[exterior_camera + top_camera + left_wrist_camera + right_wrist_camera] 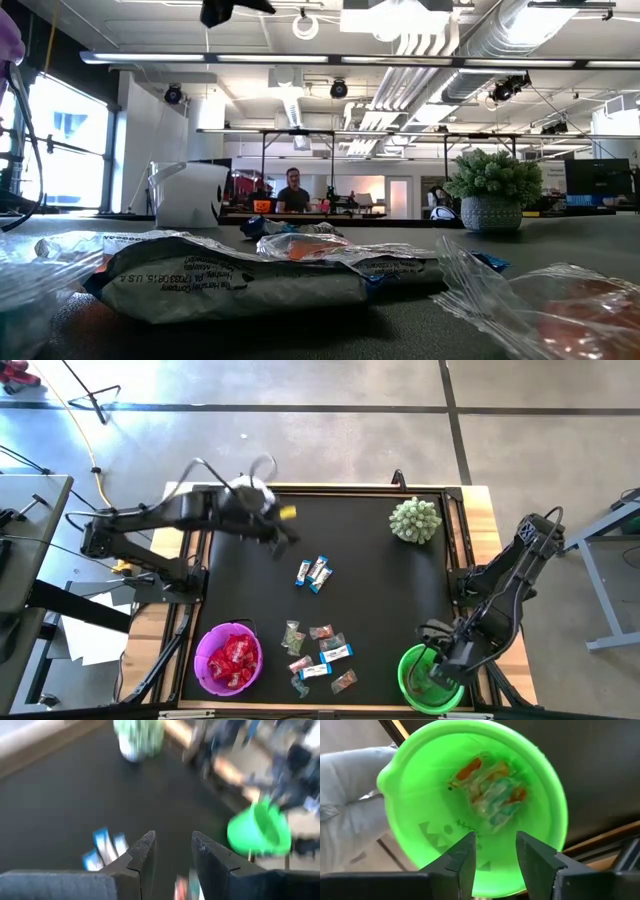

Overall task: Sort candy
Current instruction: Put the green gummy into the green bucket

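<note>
Loose candy lies on the black mat (380, 610): two or three blue-and-white mini bars (314, 572) mid-table and a mixed cluster of wrapped sweets (320, 655) near the front edge. A purple bowl (228, 658) at the front left holds red packets. A green bowl (420, 805) at the front right holds a few clear-wrapped sweets (490, 790). My right gripper (495, 855) hangs open just above that bowl, pointing down, with nothing between its fingers. My left gripper (173, 855) is open and empty above the mat's far left part, short of the mini bars (102, 847).
A spiky pale green plant (415, 520) stands in a pot at the mat's far right corner. The mat has a black frame around it. In the low view, wrappers (230, 270) fill the foreground and a person shows far off in the room behind.
</note>
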{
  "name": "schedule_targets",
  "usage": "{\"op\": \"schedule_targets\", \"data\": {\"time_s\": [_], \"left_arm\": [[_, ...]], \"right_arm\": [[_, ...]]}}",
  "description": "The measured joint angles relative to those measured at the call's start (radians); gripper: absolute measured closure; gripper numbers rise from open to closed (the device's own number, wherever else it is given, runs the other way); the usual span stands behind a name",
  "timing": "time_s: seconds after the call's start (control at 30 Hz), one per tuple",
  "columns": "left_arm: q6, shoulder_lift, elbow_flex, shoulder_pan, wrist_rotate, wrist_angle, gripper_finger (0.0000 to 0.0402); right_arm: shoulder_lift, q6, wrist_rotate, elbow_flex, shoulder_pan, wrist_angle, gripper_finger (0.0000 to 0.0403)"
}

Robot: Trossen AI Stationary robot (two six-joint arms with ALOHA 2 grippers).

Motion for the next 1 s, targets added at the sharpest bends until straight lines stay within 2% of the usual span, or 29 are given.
{"op": "schedule_targets", "data": {"time_s": [0.23,0.5,0.7,1.0], "left_arm": [[-0.166,0.049,-0.107,-0.183,0.007,-0.079,0.0289],[-0.085,0.112,-0.201,-0.36,0.19,-0.08,0.0289],[-0.073,0.197,-0.277,-0.423,0.183,-0.055,0.0289],[-0.233,0.354,-0.3,-0.428,0.094,0.069,0.0289]], "right_arm": [[0.0,-0.135,0.004,0.0,-0.035,-0.029,0.0268],[0.0,-0.292,-0.065,0.0,-0.113,-0.029,0.0268],[0.0,-0.321,-0.045,0.0,-0.164,-0.029,0.0268],[0.0,-0.319,-0.033,0.0,-0.243,-0.025,0.0268]]}}
